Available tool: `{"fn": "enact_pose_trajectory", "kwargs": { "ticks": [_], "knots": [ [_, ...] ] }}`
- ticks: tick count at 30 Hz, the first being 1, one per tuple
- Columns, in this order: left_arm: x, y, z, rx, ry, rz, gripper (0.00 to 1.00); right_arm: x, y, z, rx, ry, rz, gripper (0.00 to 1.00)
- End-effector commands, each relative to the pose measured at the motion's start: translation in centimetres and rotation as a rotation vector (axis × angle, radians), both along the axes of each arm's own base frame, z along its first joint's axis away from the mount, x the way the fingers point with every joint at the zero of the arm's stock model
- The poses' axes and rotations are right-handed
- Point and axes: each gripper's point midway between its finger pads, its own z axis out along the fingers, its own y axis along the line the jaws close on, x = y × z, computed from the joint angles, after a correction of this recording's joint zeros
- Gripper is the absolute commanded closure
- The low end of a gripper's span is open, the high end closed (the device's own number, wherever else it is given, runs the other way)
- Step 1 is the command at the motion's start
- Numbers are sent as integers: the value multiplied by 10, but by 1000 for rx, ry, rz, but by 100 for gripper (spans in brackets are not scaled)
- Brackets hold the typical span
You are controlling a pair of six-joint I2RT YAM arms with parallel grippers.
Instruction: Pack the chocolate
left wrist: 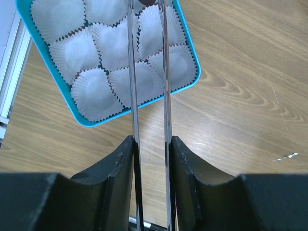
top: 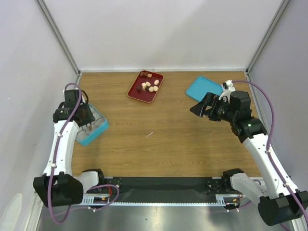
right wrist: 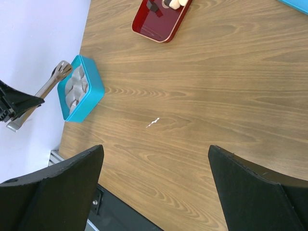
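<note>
Several small chocolate pieces point(top: 150, 85), dark and pale, lie in the red tray point(top: 136, 92) at the back middle; they also show at the top edge of the right wrist view point(right wrist: 174, 3). My left gripper point(top: 86, 118) point(left wrist: 150, 144) is shut on metal tongs point(left wrist: 134, 77), whose blades reach over the teal box point(left wrist: 85, 120) point(top: 94, 132) of white paper cups point(left wrist: 96, 91). A small dark piece point(left wrist: 147, 2) sits between the tong tips, cut off by the frame's edge. My right gripper point(top: 201, 109) point(right wrist: 155, 149) is open and empty, above the bare table right of centre.
A teal lid point(top: 202, 86) lies at the back right, just behind my right gripper. A small white scrap point(top: 150, 134) lies mid-table. The right wrist view also shows the red tray point(right wrist: 159, 24), the teal box point(right wrist: 89, 96) and the tongs point(right wrist: 48, 89). Grey walls enclose the table.
</note>
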Motion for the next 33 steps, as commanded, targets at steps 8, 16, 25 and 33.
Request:
{"fn": "enact_pose_trajectory", "kwargs": {
  "ticks": [8, 16, 25, 33],
  "knots": [
    [30, 14, 0, 40, -40, 4, 60, -1, -2, 17, -19, -68, 1, 1],
    [36, 15, -8, 37, -31, 6, 57, -2, -6, 17, -36, -75, -14, 1],
    [35, 16, -11, 37, -23, 14, 52, -2, -8, 16, -46, -78, -23, 1],
    [35, 17, 14, 49, -60, 7, 52, -2, -9, 16, -50, -81, -26, 1]
  ]
}}
